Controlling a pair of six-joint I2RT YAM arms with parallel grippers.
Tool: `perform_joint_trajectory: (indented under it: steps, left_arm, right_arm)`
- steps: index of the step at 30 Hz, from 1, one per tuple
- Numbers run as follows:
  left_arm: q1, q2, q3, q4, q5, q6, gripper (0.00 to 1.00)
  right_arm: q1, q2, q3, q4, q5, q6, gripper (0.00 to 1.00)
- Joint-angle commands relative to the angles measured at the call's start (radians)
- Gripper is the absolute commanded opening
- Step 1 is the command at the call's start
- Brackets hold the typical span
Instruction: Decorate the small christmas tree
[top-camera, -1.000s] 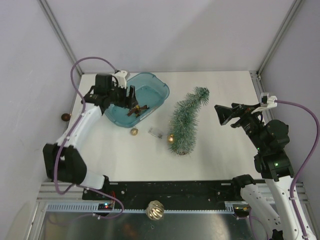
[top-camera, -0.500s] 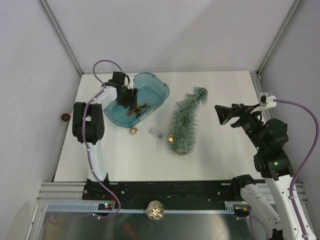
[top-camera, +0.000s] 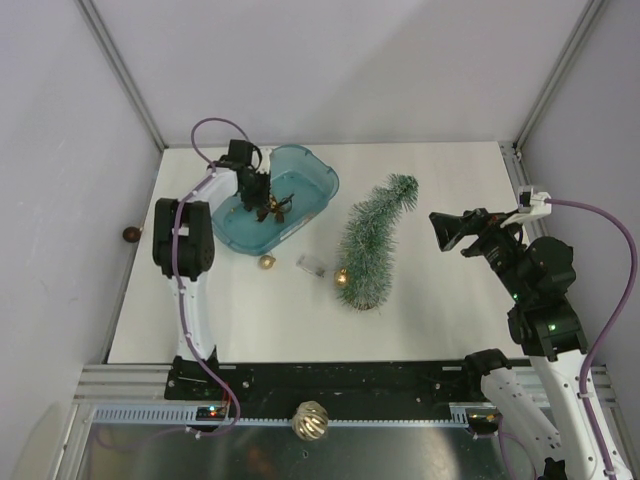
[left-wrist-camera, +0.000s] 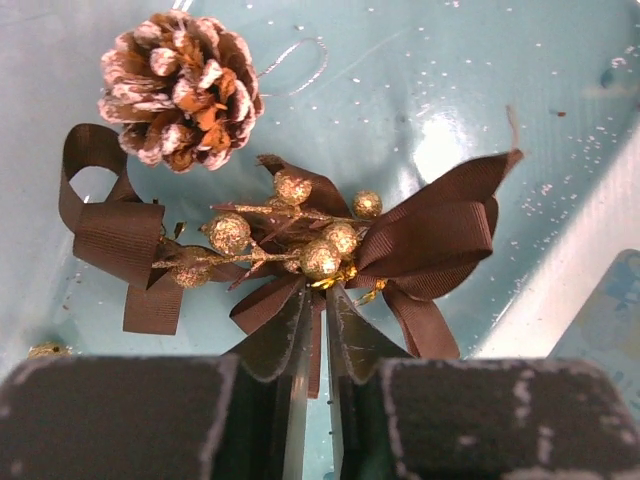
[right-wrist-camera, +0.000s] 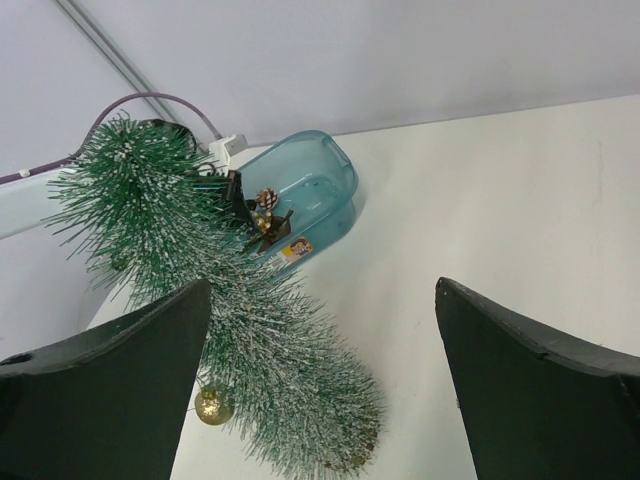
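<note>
Frosted green needles mid-bench, a little toward the right edge: the small christmas tree (top-camera: 372, 245) stands on its round wooden base, long axis up off the bench (top-camera: 450, 330), tip bent over toward the far right corner. One gold bauble (top-camera: 342, 278) sits right against its lowest needles on the left side; hanging or lying, can't tell.

Over to the left arm (top-camera: 185, 240), reaching down into the teal tub (top-camera: 310, 185) near the far left corner. Its left jaws are pinched almost shut, just a slit between them. A tail of the brown bow ornament (left-wrist-camera: 330, 245) runs down into that slit, gripped there. Ribbon loops and glittery gold berries fan out ahead of the tips, over the tub floor. A frosted pine cone (left-wrist-camera: 180, 85) lies in the tub too, just beyond the bow.

Now the right arm (top-camera: 540, 290), up over the right edge: right jaws spread wide, nothing between them, facing the tree.

Outside the tub, a second gold bauble (top-camera: 267, 263) rests just beside its near wall, with a small clear packet (top-camera: 313, 265) between that and the tree.
</note>
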Motion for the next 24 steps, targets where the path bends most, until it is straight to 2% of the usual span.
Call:
perform_joint_trajectory:
  steps: [1,10,15,17,20,22,24]
  left_arm:
    - [0.002,-0.104,-0.025,0.011,0.080,0.002,0.13]
    - [-0.044,-0.469,-0.054,-0.016,0.220,-0.024,0.08]
    - [-0.119,-0.647,-0.004,-0.045,0.241,-0.013,0.07]
    - [-0.150,-0.688,-0.003,-0.049,0.205,-0.010,0.10]
    - [-0.165,-0.698,-0.055,-0.050,0.136,0.005,0.42]
    - [-0.152,-0.653,-0.092,-0.049,0.090,0.038,0.56]
    - [-0.127,-0.590,-0.105,-0.049,0.051,0.061,0.63]
  right_arm:
    - [-0.003,-0.001,0.060,-0.006,-0.002,-0.012,0.98]
    - [-0.005,0.001,0.091,-0.020,-0.018,-0.018,0.98]
    - [-0.005,-0.002,0.097,-0.023,-0.024,-0.017,0.98]
    - [-0.005,-0.005,0.099,-0.023,-0.029,-0.014,0.98]
    - [-0.004,-0.014,0.101,-0.023,-0.031,-0.009,0.98]
    - [-0.005,-0.019,0.102,-0.027,-0.031,-0.008,0.98]
    - [-0.005,-0.024,0.103,-0.033,-0.026,-0.009,0.98]
